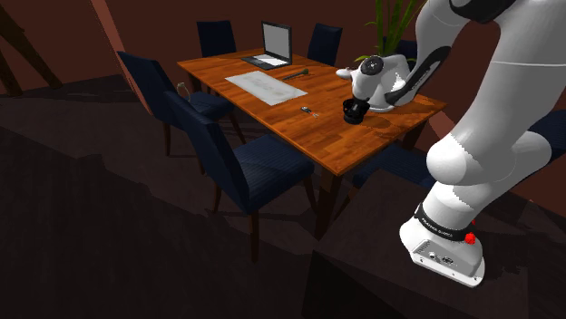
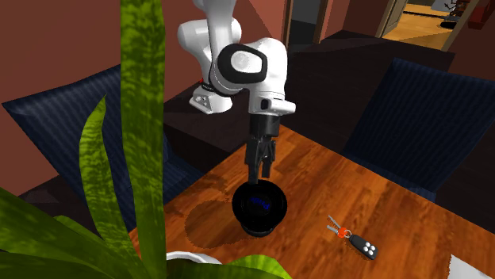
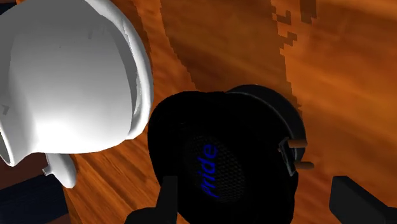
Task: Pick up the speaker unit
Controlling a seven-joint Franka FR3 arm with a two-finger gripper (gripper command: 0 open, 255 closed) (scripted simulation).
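Two black jaws hang apart right over the black speaker [image 3: 222, 165], which sits on the wooden desk [image 2: 381, 190] near its edge, just beside a white pot [image 3: 70, 83]. Keys [image 2: 339, 231] lie nearby, fwiw.
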